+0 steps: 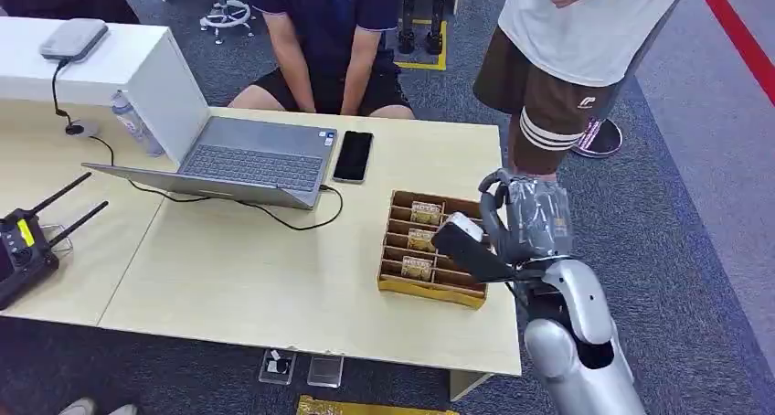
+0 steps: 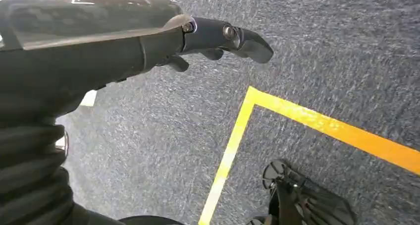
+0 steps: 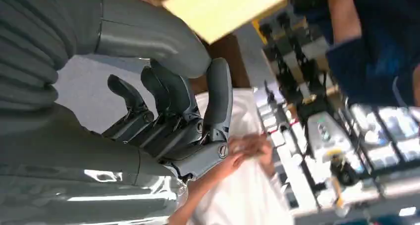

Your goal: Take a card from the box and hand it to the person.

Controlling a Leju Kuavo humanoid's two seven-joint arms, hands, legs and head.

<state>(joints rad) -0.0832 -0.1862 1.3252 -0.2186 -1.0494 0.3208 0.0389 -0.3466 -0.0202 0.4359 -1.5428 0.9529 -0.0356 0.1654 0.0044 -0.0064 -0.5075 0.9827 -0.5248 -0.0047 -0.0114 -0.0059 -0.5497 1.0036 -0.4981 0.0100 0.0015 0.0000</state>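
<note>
A brown cardboard box (image 1: 429, 292) with several slots stands near the table's right edge. Small cards (image 1: 420, 239) stand upright in its slots. My right hand (image 1: 525, 218) is raised over the box's right side. Its fingers (image 3: 173, 121) are curled toward the thumb, and I see no card in them. A standing person in a white shirt (image 1: 585, 31) is just beyond the table's right corner, hands clasped (image 3: 250, 148) at the chest. My left hand (image 2: 148, 41) hangs over grey carpet with fingers stretched out and nothing in it.
On the wooden table (image 1: 256, 278) are an open laptop (image 1: 251, 164), a black phone (image 1: 353, 155), a remote controller (image 1: 23, 246) and a bottle (image 1: 137, 122). A seated person in dark clothes (image 1: 329, 31) faces the far edge. Yellow tape (image 2: 297, 116) marks the floor.
</note>
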